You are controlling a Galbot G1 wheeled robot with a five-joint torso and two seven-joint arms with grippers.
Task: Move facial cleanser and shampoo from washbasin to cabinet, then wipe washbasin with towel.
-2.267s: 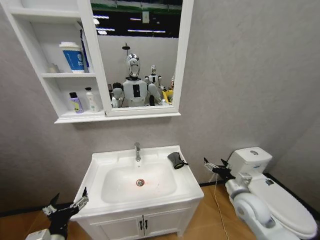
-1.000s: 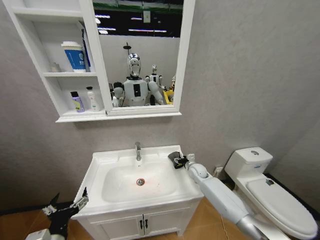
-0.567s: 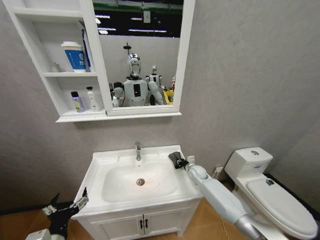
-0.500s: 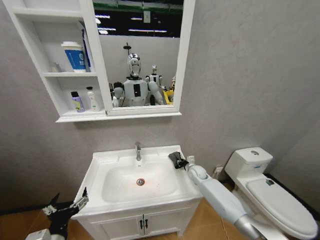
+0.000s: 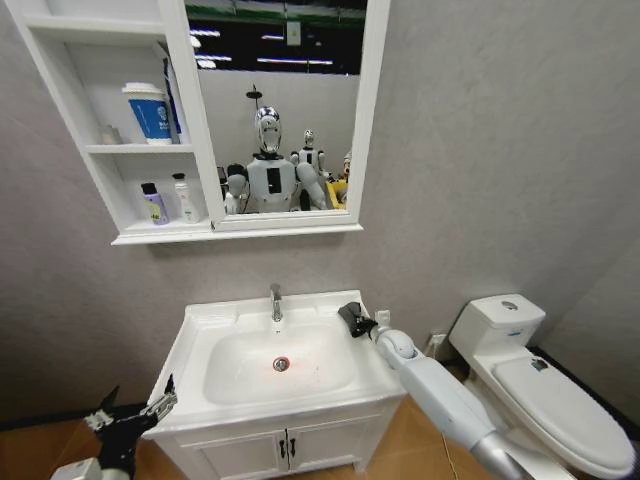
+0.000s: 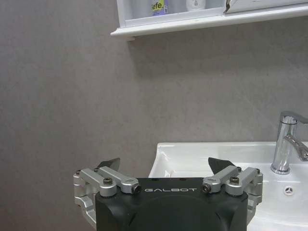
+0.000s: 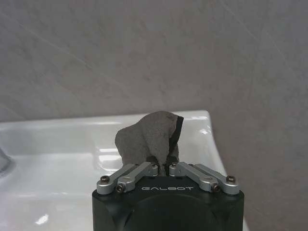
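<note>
1. Head view: two small bottles stand in the lowest shelf compartment of the cabinet, one with a purple label, one white. No bottles are to be seen on the washbasin. Judgement: the moving stage appears complete.
2. Wiping stage: judged as barely begun. The towel sits at the far right corner of the washbasin rim, right of the faucet, not over the bowl.
3. Right gripper: at that corner, arm reaching in from the near right. In the right wrist view its fingers are drawn close together and pinch the towel's lower edge.
4. Towel condition: dark grey, bunched, standing up in a soft peak above the fingers; a darker fold shows on one side.
5. Left gripper: parked low at the near left corner of the washbasin, fingers spread wide, nothing held.
6. Remaining: the bowl and rim are left to wipe.
</note>
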